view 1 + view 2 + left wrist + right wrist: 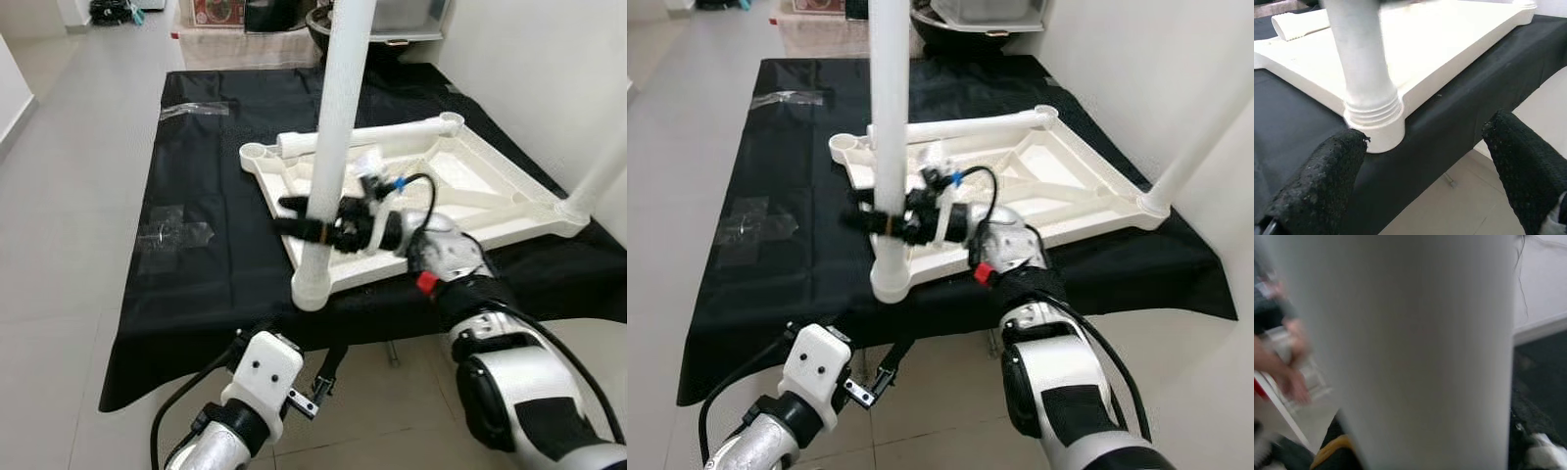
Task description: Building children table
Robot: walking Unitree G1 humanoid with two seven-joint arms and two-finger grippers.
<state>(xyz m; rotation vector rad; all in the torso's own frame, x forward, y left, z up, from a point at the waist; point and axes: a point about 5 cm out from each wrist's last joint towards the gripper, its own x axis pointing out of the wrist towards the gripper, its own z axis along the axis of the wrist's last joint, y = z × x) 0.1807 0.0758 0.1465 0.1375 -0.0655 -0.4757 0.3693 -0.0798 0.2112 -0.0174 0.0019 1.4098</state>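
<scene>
Right gripper jaws clamp upright leg | tabletop corner at cloth edge | left gripper jaws open

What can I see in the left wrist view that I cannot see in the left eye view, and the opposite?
Left wrist view: the threaded collar where the upright leg enters the corner socket, seen between the left gripper, jaws open. Left eye view: the right gripper clamped on that leg, the second leg lying across the tabletop. Both: leg, tabletop, black sheet.
</scene>
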